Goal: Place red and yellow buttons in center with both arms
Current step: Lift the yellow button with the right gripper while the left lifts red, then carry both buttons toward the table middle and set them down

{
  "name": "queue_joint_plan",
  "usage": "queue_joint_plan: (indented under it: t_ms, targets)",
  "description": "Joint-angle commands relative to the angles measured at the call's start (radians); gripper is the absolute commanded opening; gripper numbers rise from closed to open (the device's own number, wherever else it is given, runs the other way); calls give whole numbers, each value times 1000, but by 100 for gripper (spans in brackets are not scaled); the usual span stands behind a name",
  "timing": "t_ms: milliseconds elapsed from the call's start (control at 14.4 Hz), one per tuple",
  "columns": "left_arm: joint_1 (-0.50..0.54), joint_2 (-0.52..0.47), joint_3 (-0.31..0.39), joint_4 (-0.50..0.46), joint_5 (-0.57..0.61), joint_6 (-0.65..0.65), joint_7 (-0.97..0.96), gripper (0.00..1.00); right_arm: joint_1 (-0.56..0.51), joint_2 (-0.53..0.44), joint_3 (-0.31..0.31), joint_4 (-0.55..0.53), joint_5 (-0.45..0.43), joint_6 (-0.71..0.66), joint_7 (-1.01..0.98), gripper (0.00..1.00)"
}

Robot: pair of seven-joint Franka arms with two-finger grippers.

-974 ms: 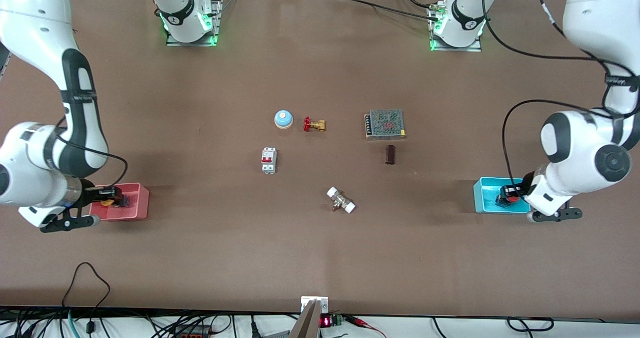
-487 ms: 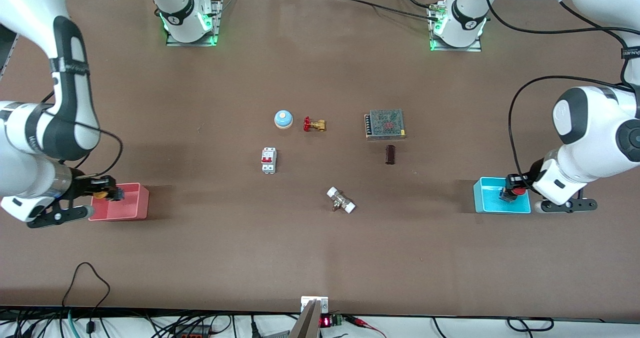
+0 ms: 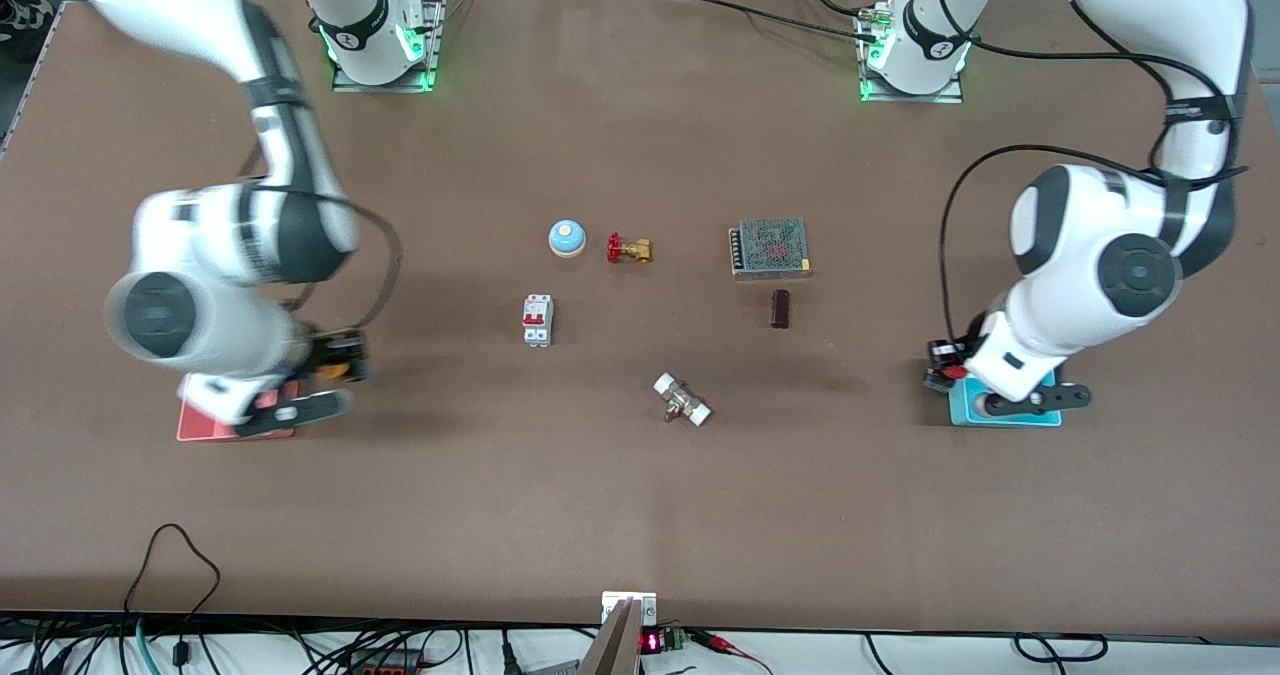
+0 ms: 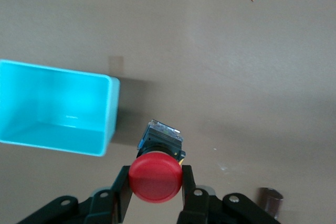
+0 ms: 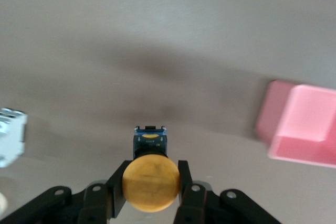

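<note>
Each claw is clamped on a button: left claw (image 4: 156, 195) on the red button (image 4: 155, 178), right claw (image 5: 151, 195) on the yellow button (image 5: 150, 176). Both look small, rigid, light, best gripped under the cap.

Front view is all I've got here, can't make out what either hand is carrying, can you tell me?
Observer: The left hand is shut on the red button, pinching its cap from both sides over bare table beside the blue bin.
Operator: Anything left in that bin?
Observer: No, the left wrist view shows the inside of it bare.
Operator: And the right one?
Observer: The right hand is shut on the yellow button, its black body pointing down at bare table, clear of the pink bin.
</note>
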Motion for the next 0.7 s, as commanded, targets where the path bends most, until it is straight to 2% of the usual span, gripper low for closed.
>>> queue_joint_plan:
  t_ms: [0,70,278,626]
  targets:
    - [-55,27,1,-1,0,10,-99,24,76,18,-9,-10,-1,5,152,26]
    - [-68,38,-1,-2,-2,24,-124,24,90,29,-9,-11,2,5,172,26]
    - [-100,78,-10,-5,-33,86,-173,24,102,76,-9,-11,87,34,172,26]
    - [-132,135,-31,-7,-80,140,-193,24,119,136,-11,-30,85,115,174,26]
